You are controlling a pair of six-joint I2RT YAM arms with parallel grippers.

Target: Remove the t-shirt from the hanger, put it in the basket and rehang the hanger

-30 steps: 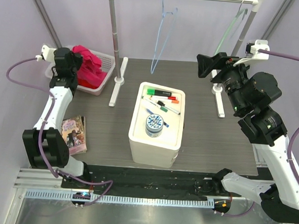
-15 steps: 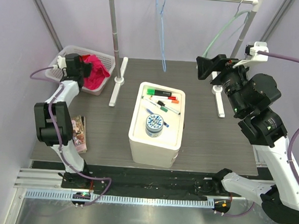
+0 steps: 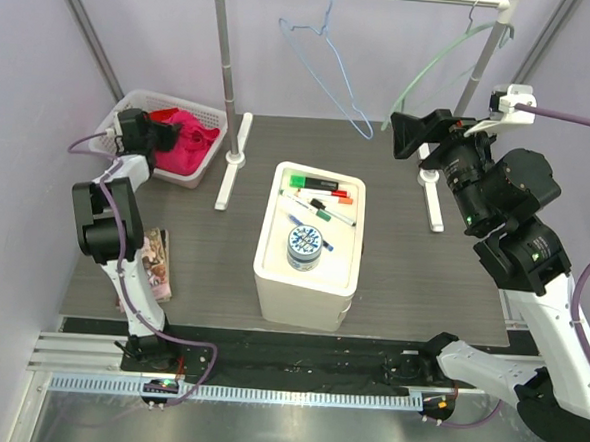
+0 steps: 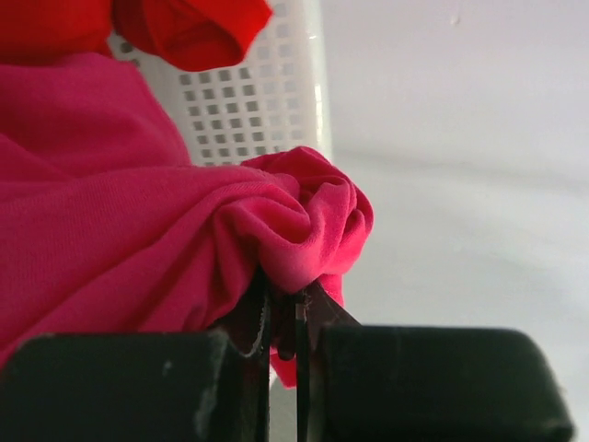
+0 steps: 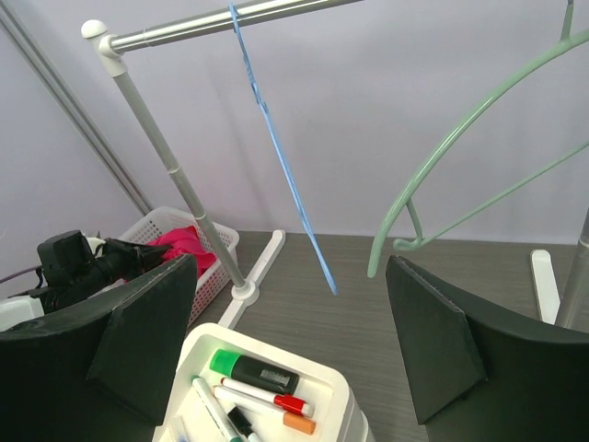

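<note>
The pink t-shirt (image 3: 188, 139) lies bunched in a white basket (image 3: 132, 103) at the back left, off any hanger. My left gripper (image 3: 156, 132) reaches into the basket from its left side. In the left wrist view this gripper (image 4: 283, 299) is shut on a fold of the t-shirt (image 4: 138, 239). A bare blue hanger (image 3: 330, 63) hangs from the rail and is tilted to the right. My right gripper (image 3: 416, 133) is held high at the back right, open and holding nothing. In the right wrist view the blue hanger (image 5: 281, 161) hangs beyond my right gripper (image 5: 290, 304).
A pale green hanger (image 3: 440, 60) hangs at the rail's right end, just above my right gripper. A white tray (image 3: 272, 270) with markers and a round tin sits mid-table. A book (image 3: 147, 262) lies at the left. The rack's posts (image 3: 224, 66) stand on white feet.
My left gripper has dropped from above the basket into it, carrying the t-shirt down with it. The blue hanger has swung and turned broadside. The right arm has barely moved.
</note>
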